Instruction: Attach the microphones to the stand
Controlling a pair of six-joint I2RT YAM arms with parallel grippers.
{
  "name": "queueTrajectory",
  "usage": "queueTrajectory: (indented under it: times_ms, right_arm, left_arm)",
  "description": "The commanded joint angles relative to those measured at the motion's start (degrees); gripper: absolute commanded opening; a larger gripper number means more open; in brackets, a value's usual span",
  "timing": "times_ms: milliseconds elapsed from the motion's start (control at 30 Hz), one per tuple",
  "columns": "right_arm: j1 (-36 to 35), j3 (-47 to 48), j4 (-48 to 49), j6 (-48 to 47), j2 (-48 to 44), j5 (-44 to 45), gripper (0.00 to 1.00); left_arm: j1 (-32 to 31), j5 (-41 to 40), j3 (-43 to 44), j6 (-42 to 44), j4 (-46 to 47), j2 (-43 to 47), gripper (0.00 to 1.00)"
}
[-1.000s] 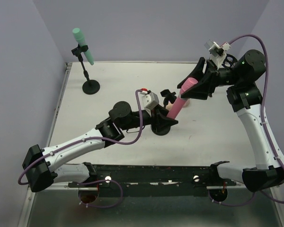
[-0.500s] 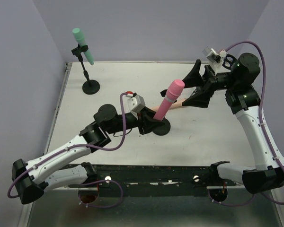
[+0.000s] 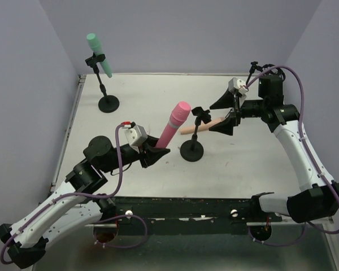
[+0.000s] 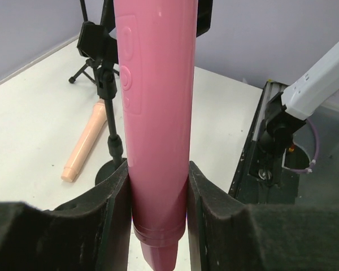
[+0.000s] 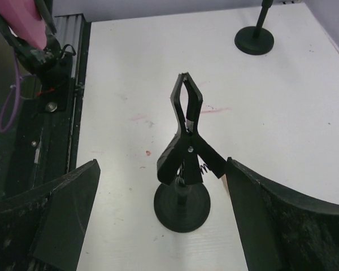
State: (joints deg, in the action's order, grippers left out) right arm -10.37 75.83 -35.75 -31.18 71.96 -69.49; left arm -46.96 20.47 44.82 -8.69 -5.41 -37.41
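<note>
Tabletop (image 3: pixel 147 90): left claw (image 3: pixel 157 151) holds pink microphone (image 3: pixel 174 125) (tilted).

Pink microphone (image 4: pixel 158 113) upright between the fingers (image 4: pixel 116 220) of the left claw (image 4: pixel 157 192); peach microphone (image 4: pixel 85 147) flat beside a black stand (image 4: pixel 114 141)

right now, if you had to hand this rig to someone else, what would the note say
Left gripper: shut on the pink microphone, held tilted above the table beside the middle stand, not clipped.
Right gripper: open, empty, facing the middle stand's clip.
Teal microphone: clipped in the far stand. Done.
Peach microphone: lying flat on the table behind the middle stand.
Left to do: clip in the pink one, then the peach one. Three stands are in view.
</note>
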Motion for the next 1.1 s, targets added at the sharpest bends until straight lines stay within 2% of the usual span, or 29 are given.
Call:
queueTrajectory:
  times_ms: [0, 267, 533, 733, 1067]
  right_arm:
    - [0.2, 0.8, -5.0, -13.4, 2.7, 0.8, 1.00]
    - [0.1, -0.2, -2.8, -10.9, 6.2, -2.5, 1.00]
    - [-0.4, -1.9, 6.2, -0.7, 8.3, -5.9, 1.00]
    - [-0.8, -2.2, 5.6, -1.8, 8.4, -7.7, 0.97]
    - [-1.6, -1.3, 2.2, -6.6, 9.2, -8.8, 0.90]
  left_arm:
    - [0.6, -1.5, -1.0, 3.2, -4.2, 2.5, 0.04]
    - [0.6, 0.0, -4.9, 1.1, 0.0, 3.3, 0.04]
    - [0.7, 0.4, -5.2, 1.0, 1.5, 1.7, 0.04]
    - [2.0, 1.1, -4.7, 1.6, 2.9, -0.3, 0.04]
    - [7.5, 7.8, 1.1, 3.2, 4.0, -7.9, 0.04]
